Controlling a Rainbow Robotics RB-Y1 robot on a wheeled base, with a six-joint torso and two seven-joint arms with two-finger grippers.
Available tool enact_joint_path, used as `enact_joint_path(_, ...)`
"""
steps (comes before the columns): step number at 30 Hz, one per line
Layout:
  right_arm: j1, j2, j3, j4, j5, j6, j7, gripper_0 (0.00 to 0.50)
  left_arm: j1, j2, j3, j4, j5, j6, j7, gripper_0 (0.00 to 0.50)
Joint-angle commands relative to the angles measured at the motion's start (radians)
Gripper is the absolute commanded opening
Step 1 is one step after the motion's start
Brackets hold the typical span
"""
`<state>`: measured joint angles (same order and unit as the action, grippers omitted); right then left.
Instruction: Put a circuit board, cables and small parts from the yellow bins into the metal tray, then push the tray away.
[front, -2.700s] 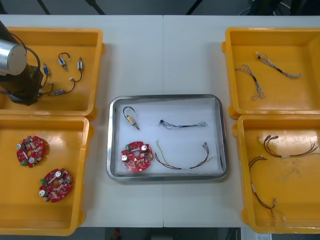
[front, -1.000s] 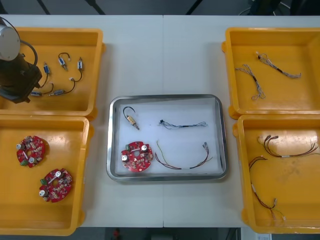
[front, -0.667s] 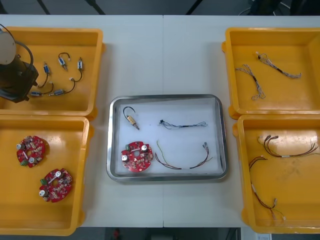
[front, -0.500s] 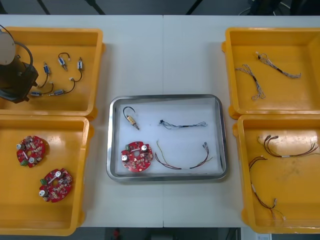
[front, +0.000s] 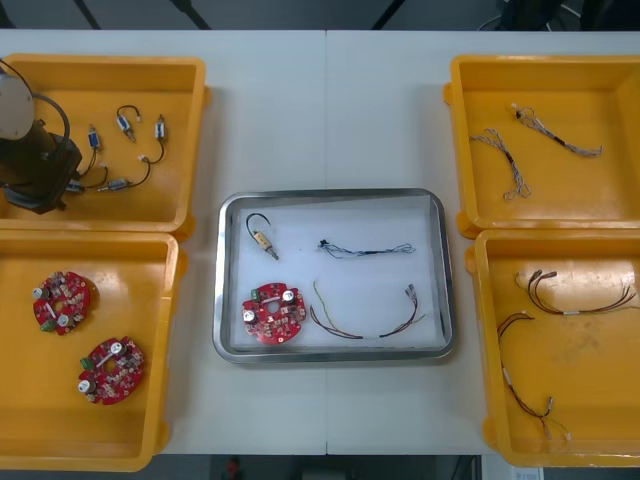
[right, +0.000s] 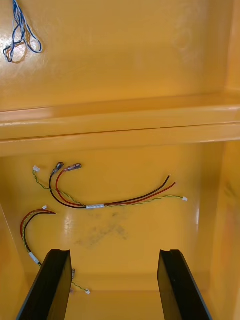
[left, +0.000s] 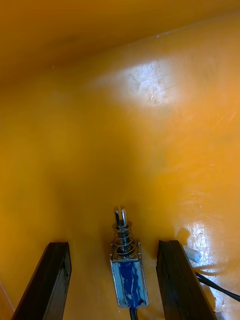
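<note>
The tray (front: 330, 194) lies in the middle of the table (front: 330, 110), with two bins (front: 478, 340) at each side. In it, a circuit board (front: 273, 312) lies near-left, a small metal part (front: 263, 238) far-left, and two cables (front: 365, 248) to their right. The left claw (left: 114, 242) hangs in the far-left bin (front: 110, 62), straddling a second small part (left: 129, 280).

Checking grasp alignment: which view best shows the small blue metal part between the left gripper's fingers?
Left wrist view, close-up: the open left gripper brackets the small metal part. Front view: the left arm hides that spot. Right wrist view: cables in another yellow bin.
</note>
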<state>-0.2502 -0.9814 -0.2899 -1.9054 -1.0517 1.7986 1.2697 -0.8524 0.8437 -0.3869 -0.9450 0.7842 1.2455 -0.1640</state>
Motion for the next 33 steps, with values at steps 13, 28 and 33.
enact_joint_path(13,0.006,-0.046,-0.029,-0.006,-0.004,-0.007,-0.01,0.5,-0.025,0.012,-0.017,0.005,0.0,-0.009,0.09,0.048)
enact_joint_path(28,0.006,-0.046,-0.029,-0.006,-0.004,-0.007,-0.01,0.5,-0.027,0.012,-0.017,0.003,-0.008,-0.012,0.086,0.0)
enact_joint_path(33,0.006,-0.046,-0.029,-0.006,-0.004,-0.007,-0.01,0.5,-0.036,0.02,-0.017,0.002,-0.023,-0.021,0.078,0.0)
